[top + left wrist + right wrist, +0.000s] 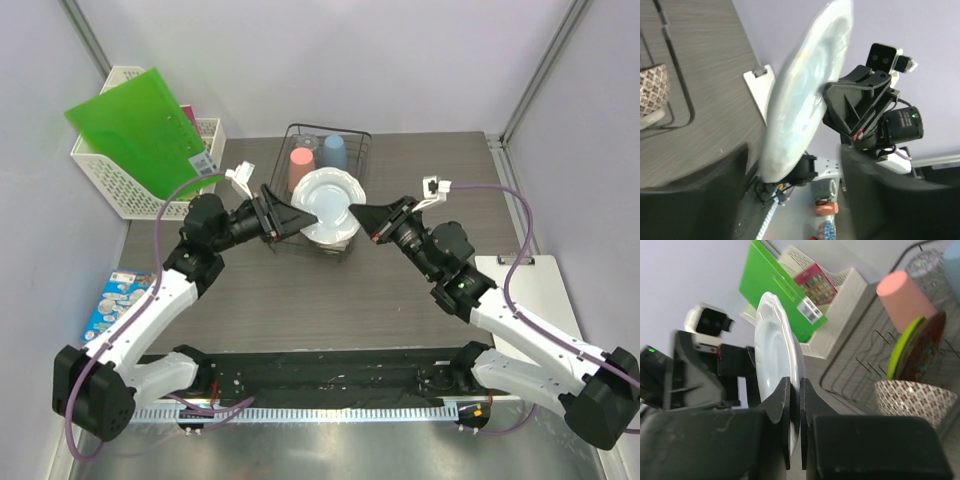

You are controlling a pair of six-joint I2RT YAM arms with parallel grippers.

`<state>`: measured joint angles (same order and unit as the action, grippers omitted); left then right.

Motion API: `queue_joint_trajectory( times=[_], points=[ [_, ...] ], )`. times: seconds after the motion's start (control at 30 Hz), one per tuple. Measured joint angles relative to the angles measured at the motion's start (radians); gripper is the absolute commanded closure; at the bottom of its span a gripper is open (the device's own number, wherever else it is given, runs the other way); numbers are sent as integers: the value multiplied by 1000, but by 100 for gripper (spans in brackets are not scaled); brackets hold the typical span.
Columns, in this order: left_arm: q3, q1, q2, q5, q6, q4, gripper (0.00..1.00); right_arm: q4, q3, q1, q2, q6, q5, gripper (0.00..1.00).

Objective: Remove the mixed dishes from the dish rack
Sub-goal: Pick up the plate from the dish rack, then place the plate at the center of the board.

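No legible text. Sticker [809,311] on folder [770,285], booklet [816,282] cover, packet [118,300] print: all too small or blurred.

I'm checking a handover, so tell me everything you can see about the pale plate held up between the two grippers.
The pale grey-white plate is round, glossy and ceramic-looking, with a wavy rim and a shallow well, and it is empty. It is held in the air by the near end of the dish rack, tilted with its face toward the top camera. The right gripper is shut on its rim. The left gripper straddles the opposite rim with jaws apart; whether it touches, I cannot tell.
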<state>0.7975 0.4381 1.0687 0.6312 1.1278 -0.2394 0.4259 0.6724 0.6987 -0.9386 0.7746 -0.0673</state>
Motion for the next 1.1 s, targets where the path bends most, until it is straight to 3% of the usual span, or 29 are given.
queue_joint_trajectory(
  times=[0.27,0.4,0.5,0.67,0.87,1.1],
  points=[
    [133,-31,-4,-166,-127,287,0,-195,13,-2,-1,-68,-32,99],
    [186,-73,-58,-362,-170,444,0,-355,58,-25,3,-97,-127,99],
    [201,-80,-116,-524,-193,566,0,-494,129,-106,2,-97,-215,99],
    [198,-80,-184,-680,-227,718,0,-567,198,-370,-28,-14,-261,99],
    [166,-80,-239,-698,-283,831,0,-571,241,-652,-260,156,-192,99],
    [98,-80,-347,-693,-347,921,0,-593,428,-702,-663,161,-146,99]
  ],
)
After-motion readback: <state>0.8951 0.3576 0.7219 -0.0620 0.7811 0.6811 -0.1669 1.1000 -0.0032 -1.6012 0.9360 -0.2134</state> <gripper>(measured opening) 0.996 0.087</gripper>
